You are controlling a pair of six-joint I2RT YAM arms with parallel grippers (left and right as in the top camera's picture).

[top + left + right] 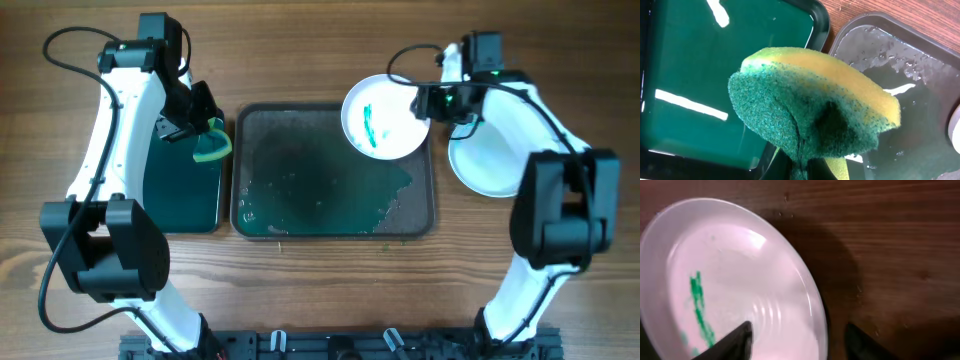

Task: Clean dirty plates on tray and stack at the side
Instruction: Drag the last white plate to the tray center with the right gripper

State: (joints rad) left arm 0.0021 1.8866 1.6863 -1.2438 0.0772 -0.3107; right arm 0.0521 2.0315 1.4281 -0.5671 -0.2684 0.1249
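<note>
At the tray's far right corner, the right fingers (737, 340) are closing on the rim of the dirty plate (385, 118), one finger on its inner face and the other outside the edge. The plate overhangs that corner of the tray (335, 236), partly above the wet floor and partly above the worktop (330, 50) beyond the rim. A green smear runs across its white face. Just right of the tray, a clean plate (490, 160) lies on the worktop under the right arm, near the dirty plate's edge.

Off the tray's left edge, the left fingers (200, 118) pinch a yellow-and-green sponge (810, 110) so that it bulges. It hangs above the seam between the tray and a green tray (180, 185) set just beside it. Greenish water films the tray's floor. Open room lies over the tray's middle and near side, with bare worktop along its near and far edges.
</note>
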